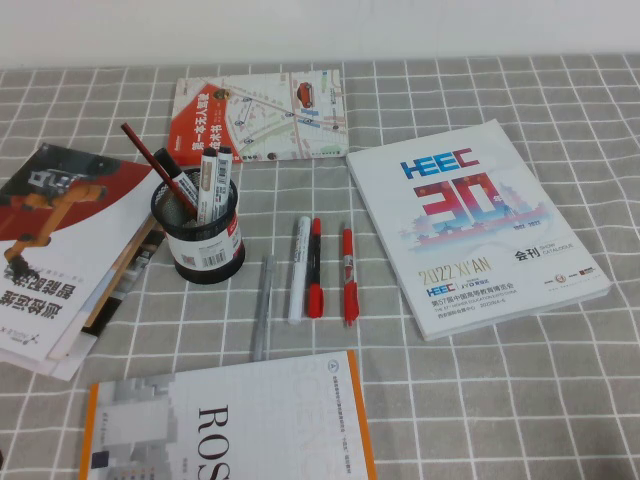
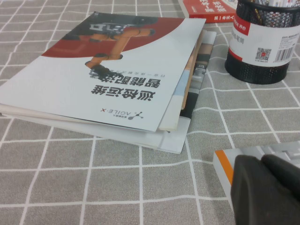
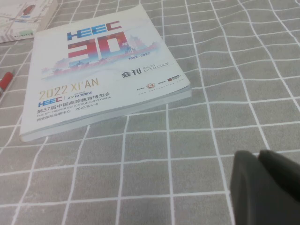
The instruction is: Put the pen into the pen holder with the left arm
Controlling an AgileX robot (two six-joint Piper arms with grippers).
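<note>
Grey checked tablecloth (image 1: 480, 400) – left end effector (image 2: 262, 187), right end effector (image 3: 265, 185) low over it.

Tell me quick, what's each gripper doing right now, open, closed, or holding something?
Left gripper: closed, holding nothing, low over the table near the stacked booklets.
Right gripper: jaws together, closed, holding nothing, near the white catalogue.

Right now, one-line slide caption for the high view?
Grey pen lies beside pen holder; left gripper shut, right gripper shut, both parked offscreen.

Both end effectors (image 2: 265, 187) (image 3: 265, 185) closed, low.
</note>
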